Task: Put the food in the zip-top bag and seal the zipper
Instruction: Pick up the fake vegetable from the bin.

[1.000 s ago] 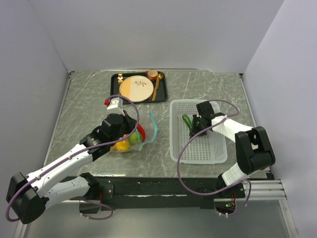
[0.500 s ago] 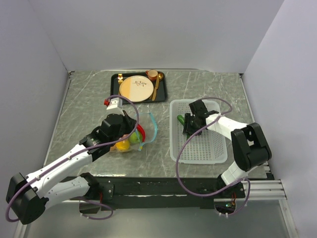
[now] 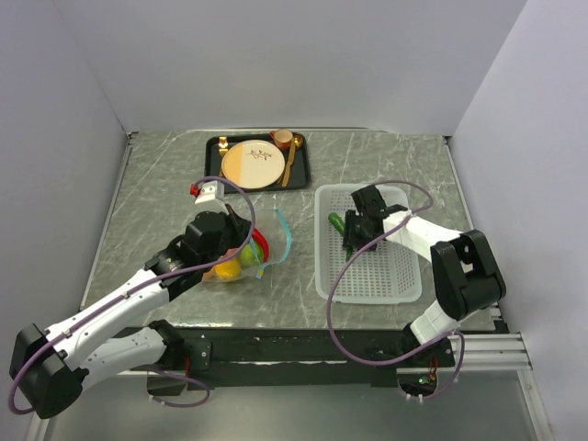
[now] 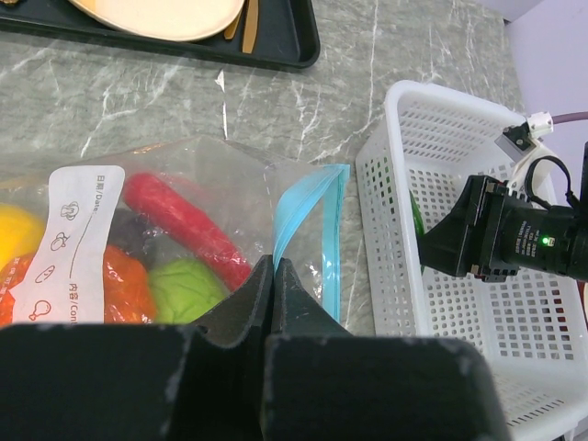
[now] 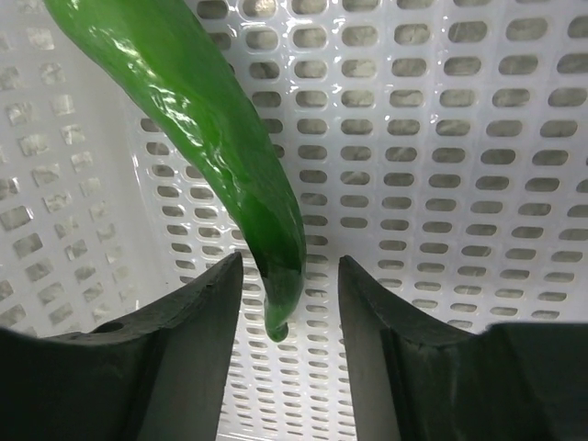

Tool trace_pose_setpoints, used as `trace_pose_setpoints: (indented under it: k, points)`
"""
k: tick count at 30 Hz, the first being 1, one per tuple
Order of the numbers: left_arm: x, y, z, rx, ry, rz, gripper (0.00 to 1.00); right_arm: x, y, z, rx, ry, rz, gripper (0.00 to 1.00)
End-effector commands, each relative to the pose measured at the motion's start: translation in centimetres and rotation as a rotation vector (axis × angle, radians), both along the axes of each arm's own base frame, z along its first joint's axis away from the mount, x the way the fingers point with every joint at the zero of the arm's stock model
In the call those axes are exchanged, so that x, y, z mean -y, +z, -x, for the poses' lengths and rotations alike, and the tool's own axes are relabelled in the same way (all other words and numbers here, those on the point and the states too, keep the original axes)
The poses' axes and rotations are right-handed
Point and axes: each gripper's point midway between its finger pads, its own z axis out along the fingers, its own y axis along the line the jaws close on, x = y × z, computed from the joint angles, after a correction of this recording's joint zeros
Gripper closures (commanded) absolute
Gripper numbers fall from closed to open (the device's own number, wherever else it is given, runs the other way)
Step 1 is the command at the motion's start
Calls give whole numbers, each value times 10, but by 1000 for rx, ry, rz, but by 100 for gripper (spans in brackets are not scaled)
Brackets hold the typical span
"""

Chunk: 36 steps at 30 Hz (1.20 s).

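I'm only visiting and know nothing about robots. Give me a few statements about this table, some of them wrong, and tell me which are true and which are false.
1. The green chili lies in the white basket. True.
2. The red chili lies in that basket too. False: it is inside the zip-top bag.
3. The right end effector is open, with the green chili's tip between its fingers. True.
4. The left end effector is open and holds nothing. False: it is shut, pinching the bag's edge beside the blue zipper.

Left gripper [image 4: 274,263]: closed on bag [image 4: 216,165] edge, beside zipper [image 4: 322,241].
Contents: red chili [image 4: 179,225], lime [image 4: 184,287], orange and yellow pieces.
Basket [image 4: 432,119]: right of bag, apart.
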Motion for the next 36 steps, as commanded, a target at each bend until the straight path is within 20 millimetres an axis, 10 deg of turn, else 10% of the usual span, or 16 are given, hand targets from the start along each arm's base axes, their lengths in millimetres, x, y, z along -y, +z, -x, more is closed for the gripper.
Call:
trace_pose_setpoints:
  k: [1,20,36]
  points:
    - [3,7,-3,24,-1,24,99,-2,12,-2,35,8,-5,51]
    - [-1,9,-1,26,9,27,99,-11,15,1,33,44,-14,85]
    - [0,9,0,22,1,29,99,8,60,-2,136,38,62,97]
